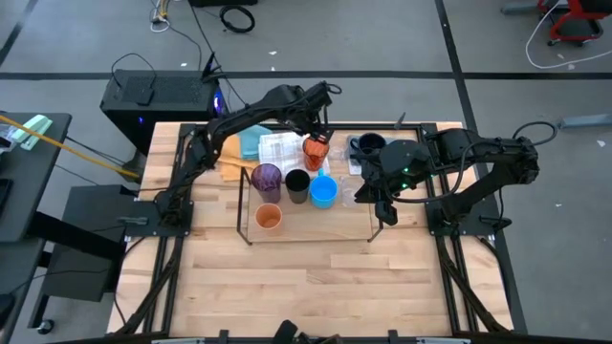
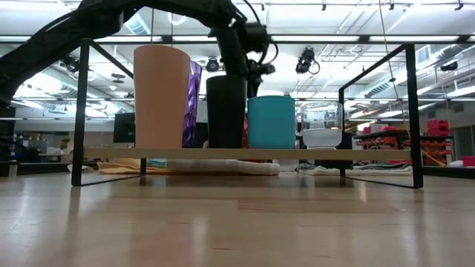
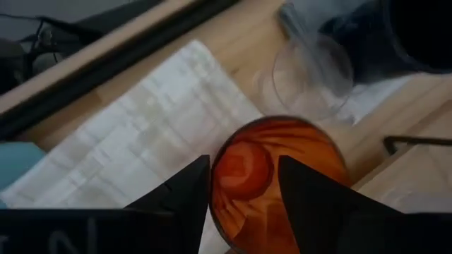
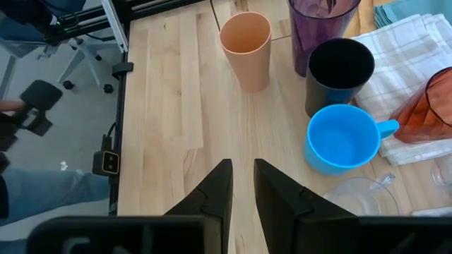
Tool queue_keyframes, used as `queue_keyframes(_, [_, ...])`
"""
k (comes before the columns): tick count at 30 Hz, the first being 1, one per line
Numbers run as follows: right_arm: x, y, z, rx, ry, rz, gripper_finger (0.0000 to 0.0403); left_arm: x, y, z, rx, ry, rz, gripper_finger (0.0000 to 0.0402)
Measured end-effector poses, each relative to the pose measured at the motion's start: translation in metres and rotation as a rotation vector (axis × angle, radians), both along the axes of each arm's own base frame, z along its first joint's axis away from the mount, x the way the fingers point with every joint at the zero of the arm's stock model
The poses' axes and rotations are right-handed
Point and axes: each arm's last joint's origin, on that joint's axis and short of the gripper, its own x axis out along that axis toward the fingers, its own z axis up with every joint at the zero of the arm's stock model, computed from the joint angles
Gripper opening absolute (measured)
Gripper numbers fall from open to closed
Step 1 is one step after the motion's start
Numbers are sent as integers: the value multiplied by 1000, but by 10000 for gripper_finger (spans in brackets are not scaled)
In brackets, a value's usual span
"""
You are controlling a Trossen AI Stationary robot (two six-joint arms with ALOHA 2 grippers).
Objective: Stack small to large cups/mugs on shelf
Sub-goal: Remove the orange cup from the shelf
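A see-through orange cup (image 1: 313,153) (image 3: 268,137) is on the white checked towel (image 3: 155,120), beyond the shelf's far side. My left gripper (image 1: 320,139) (image 3: 245,161) stands open over its mouth. Inside the black rod shelf (image 1: 241,205) stand a peach cup (image 1: 269,217), a purple cup (image 1: 267,179), a black cup (image 1: 297,183) and a blue cup (image 1: 323,191). A clear glass (image 2: 321,124) stands at their right. My right gripper (image 1: 382,210) (image 4: 242,169) hovers over the shelf's right end, its fingers a little apart with nothing between them. My left gripper comes at the orange cup from above, slanting. One finger (image 3: 187,190) shows just outside the rim (image 3: 216,192), the other (image 3: 311,190) in front of the cup's mouth. Whether either finger touches the cup I cannot tell.
A dark navy mug (image 1: 368,145) stands at the far right of the towel. A blue cloth (image 1: 251,141) and a yellow cloth (image 1: 232,164) lie at the far left. Bare wood (image 1: 316,277) fills the table's near half.
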Motion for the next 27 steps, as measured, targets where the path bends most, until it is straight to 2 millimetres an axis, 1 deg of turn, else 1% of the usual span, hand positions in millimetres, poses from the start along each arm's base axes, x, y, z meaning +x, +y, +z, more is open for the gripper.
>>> queue_keyframes(4, [-1, 0, -1, -2, 9, 0, 67, -10, -4, 16, -7, -18, 6, 173])
queue_keyframes(7, [-1, 0, -1, -3, 15, 1, 67, -13, -15, 24, -40, -13, -22, 174])
queue_keyframes(9, [-1, 0, -1, -4, 15, 2, 67, -12, -29, 30, -52, -14, -53, 176])
queue_keyframes(11, [-1, 0, -1, -5, 15, 2, 67, -11, -45, 41, -48, -38, -88, 175])
queue_keyframes(14, [-1, 0, -1, -9, 17, 5, 67, -9, -69, 62, -10, -119, -136, 171])
queue_keyframes(16, [-1, 0, -1, -12, 18, 9, 67, -12, -83, 78, 1, -181, -144, 168])
queue_keyframes(20, [-2, 0, -1, -14, 21, 10, 67, -27, -119, 119, 25, -319, -173, 161])
queue_keyframes(23, [-2, 0, -2, -12, 22, 8, 67, -39, -159, 141, 32, -369, -235, 157])
queue_keyframes(25, [-2, 0, -2, -12, 22, 8, 67, -46, -188, 145, 69, -332, -256, 154])
queue_keyframes(27, [-2, 0, -2, -12, 23, 8, 67, -54, -214, 142, 120, -241, -258, 149])
